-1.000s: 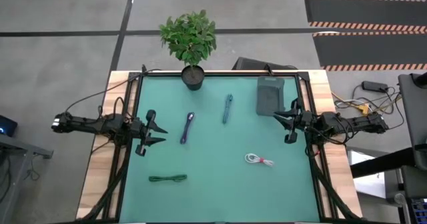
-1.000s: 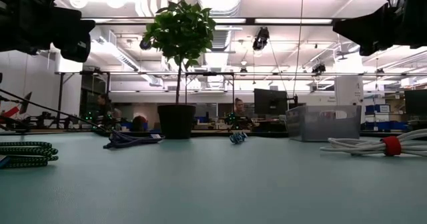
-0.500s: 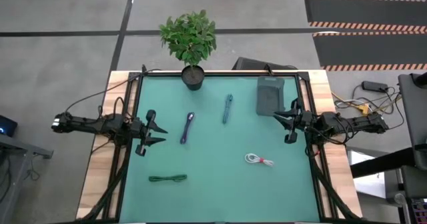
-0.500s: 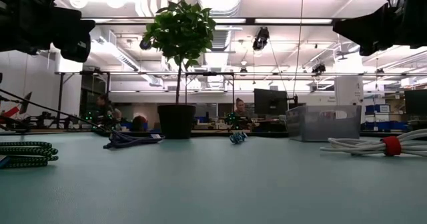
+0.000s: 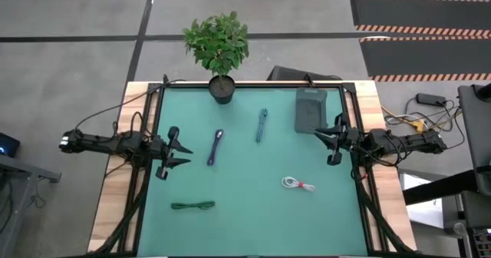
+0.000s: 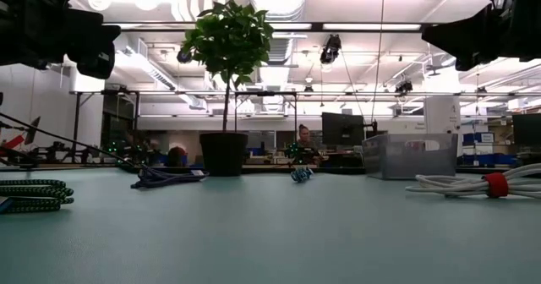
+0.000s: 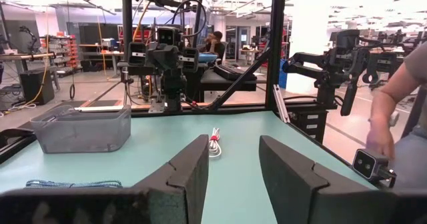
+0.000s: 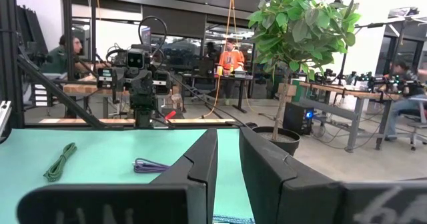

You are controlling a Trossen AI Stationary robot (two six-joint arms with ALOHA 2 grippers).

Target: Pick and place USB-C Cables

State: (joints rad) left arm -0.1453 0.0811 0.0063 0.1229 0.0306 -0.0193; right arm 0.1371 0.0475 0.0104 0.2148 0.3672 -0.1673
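Take the grey bin [image 5: 309,109] at the far right of the table [image 5: 253,227] as your landmark: judging by the task, it is likely where the cables are meant to end up, and it sits within easy reach of the right arm. None of the four cables is in it yet. The teal cable [image 5: 261,124] lies just to the bin's left, the purple cable [image 5: 215,147] farther left and a little nearer you, the white cable [image 5: 298,184] with its pink tie well in front of the bin, and the green cable [image 5: 192,206] farthest from it, toward the near left corner. They are spread well apart, which probably gives each arm room to come down on one without disturbing another. Your right tool [image 5: 331,141] hovers just in front of the bin at the table's right edge, its fingers parted by only a narrow gap and gripping nothing. Your left tool [image 5: 178,153] waits on the opposite side from the bin, just beside the purple cable, its fingers spread wider and equally empty. The potted plant [image 5: 219,51] stands at the far edge, left of the bin, clear of every likely path. No pick has begun.
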